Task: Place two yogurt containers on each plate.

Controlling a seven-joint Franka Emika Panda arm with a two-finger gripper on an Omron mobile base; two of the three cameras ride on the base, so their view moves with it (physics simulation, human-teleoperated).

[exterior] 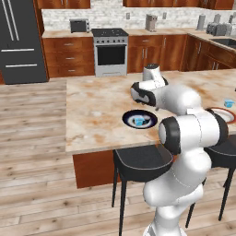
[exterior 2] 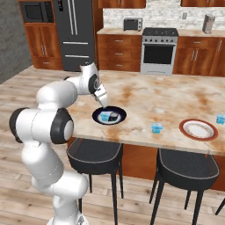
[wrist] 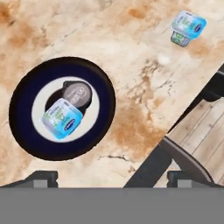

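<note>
The black-rimmed plate (exterior 2: pixel 118 110) (wrist: pixel 26 87) (exterior: pixel 148 114) lies near the counter's front edge. It holds a light blue yogurt container (exterior 2: pixel 104 116) (wrist: pixel 62 118) (exterior: pixel 138 121) and a dark grey one (exterior 2: pixel 114 116) (wrist: pixel 76 93), side by side. My gripper (exterior 2: pixel 104 102) (wrist: pixel 112 178) hovers open just above this plate with nothing between its fingers. Another blue yogurt container (exterior 2: pixel 157 128) (wrist: pixel 187 27) stands on the bare counter between the plates. The red-rimmed plate (exterior 2: pixel 198 129) (exterior: pixel 229 115) lies to the right with nothing on it. A further blue container (exterior 2: pixel 220 118) (exterior: pixel 228 103) stands beyond it.
Two black stools (exterior 2: pixel 96 154) (exterior 2: pixel 189 167) stand under the counter's front edge, and one stool seat (wrist: pixel 183 162) shows in the hand view. Beyond the island are a stove (exterior 2: pixel 159 52), a fridge (exterior 2: pixel 74 35) and wooden cabinets.
</note>
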